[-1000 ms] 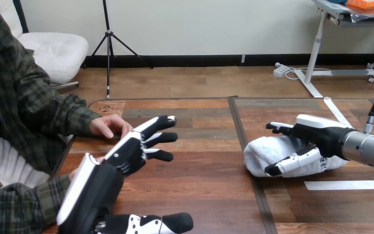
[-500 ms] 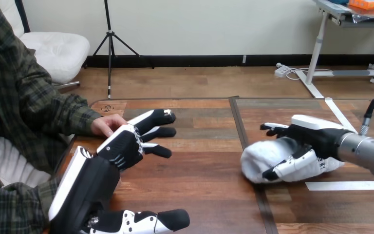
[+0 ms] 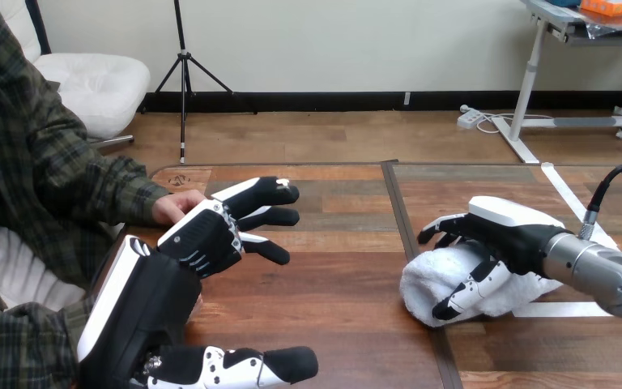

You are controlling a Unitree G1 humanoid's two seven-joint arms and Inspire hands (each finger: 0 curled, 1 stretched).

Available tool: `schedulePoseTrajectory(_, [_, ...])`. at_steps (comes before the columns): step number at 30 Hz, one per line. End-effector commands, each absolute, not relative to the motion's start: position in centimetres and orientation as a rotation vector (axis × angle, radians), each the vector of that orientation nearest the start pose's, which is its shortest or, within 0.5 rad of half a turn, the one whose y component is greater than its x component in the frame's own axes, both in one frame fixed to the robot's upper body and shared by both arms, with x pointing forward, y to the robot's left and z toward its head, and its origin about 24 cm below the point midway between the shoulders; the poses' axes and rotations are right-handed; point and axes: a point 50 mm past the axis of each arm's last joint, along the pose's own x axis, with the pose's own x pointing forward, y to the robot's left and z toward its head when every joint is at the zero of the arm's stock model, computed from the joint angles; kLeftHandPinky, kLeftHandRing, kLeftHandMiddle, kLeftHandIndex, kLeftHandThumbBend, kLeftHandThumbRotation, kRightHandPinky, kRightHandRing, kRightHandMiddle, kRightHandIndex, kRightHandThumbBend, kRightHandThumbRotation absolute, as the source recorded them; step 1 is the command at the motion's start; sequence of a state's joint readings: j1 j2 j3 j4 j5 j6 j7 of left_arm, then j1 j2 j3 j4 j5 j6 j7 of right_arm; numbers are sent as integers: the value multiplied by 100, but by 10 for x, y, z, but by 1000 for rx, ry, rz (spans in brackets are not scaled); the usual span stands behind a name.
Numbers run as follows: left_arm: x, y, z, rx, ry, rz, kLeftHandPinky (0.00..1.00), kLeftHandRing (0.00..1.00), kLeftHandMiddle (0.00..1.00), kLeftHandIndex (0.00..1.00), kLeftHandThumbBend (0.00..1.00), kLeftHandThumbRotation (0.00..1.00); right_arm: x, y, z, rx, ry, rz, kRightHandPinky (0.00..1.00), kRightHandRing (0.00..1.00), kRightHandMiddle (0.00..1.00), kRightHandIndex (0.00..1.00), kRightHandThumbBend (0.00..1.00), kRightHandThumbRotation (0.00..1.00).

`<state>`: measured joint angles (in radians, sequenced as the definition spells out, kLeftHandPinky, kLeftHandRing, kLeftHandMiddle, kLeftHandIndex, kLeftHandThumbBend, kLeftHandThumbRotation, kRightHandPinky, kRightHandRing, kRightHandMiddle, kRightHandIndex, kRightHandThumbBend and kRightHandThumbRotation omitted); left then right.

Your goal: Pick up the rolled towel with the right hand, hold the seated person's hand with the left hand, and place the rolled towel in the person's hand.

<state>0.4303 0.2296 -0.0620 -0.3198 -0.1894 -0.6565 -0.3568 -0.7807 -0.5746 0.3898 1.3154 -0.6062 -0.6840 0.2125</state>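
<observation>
The white rolled towel (image 3: 431, 284) lies on the wooden table (image 3: 332, 275) at the right. My right hand (image 3: 506, 235) sits over it, thumb curled down its near side and fingers over its far side. My left hand (image 3: 206, 239) hovers at the left with straight fingers pointing right and its thumb (image 3: 243, 365) spread low near the bottom edge. The person's hand (image 3: 174, 207) rests on the table edge just behind my left hand's fingers, and I cannot tell whether they touch.
The person sits at the left side, a plaid sleeve (image 3: 89, 186) reaching to the table. A dark seam (image 3: 397, 211) runs down the tabletop's middle. White tape strips (image 3: 555, 309) lie on the wood beside the towel.
My right hand has drawn the towel leftward and nearer to me, closing more tightly round it. My left hand has barely moved.
</observation>
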Motion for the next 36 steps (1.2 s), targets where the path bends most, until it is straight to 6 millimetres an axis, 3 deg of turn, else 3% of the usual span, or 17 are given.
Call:
schedulePoseTrajectory(1, [156, 163, 107, 103, -616, -391, 58, 75, 80, 78, 100, 27, 319, -233, 6, -1217, 267, 767, 35, 40, 48, 46, 88, 3])
schedulePoseTrajectory(13, [156, 162, 109, 116, -633, -396, 53, 71, 78, 76, 100, 26, 318, -229, 5, -1169, 240, 739, 25, 26, 31, 29, 75, 0])
schedulePoseTrajectory(36, [155, 162, 107, 126, -634, -381, 51, 70, 78, 75, 100, 28, 317, -221, 19, -970, 55, 687, 17, 21, 26, 26, 70, 0])
